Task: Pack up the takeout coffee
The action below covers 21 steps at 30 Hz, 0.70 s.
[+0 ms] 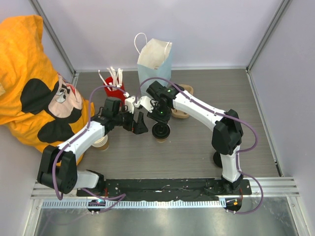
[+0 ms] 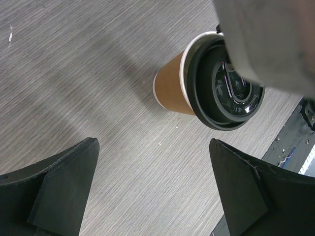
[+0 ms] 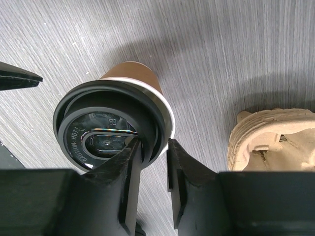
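Note:
The takeout coffee, a tan-brown cup with a black lid, stands mid-table in front of the pale blue paper bag. My right gripper comes down on it from above. In the right wrist view the gripper is shut on the lid's rim, one finger in the lid's recess and one outside the rim. My left gripper is open and empty just left of the cup. In the left wrist view the cup lies beyond the gripper, not between the fingers.
A tan pulp cup carrier lies right of the bag. A red holder with white sticks stands at back left. A lidless paper cup stack sits under my left arm. An orange cartoon cloth fills the left side.

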Tool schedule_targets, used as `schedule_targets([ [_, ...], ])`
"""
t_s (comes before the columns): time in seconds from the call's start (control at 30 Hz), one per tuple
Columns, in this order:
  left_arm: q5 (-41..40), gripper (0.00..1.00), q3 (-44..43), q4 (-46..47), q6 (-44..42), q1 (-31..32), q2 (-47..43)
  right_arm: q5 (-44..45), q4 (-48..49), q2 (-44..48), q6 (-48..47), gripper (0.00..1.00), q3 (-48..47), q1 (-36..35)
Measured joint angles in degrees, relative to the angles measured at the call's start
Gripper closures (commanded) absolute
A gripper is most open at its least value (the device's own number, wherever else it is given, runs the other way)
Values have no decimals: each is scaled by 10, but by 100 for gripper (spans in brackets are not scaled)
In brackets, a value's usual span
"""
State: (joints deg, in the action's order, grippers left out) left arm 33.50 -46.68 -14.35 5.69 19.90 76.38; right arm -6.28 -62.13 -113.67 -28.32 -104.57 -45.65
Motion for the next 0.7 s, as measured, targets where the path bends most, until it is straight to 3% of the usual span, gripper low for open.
schedule_targets([
  [0.7,-1,0,0,0,1,-1,0,23,5,0,-4,64,0,0],
])
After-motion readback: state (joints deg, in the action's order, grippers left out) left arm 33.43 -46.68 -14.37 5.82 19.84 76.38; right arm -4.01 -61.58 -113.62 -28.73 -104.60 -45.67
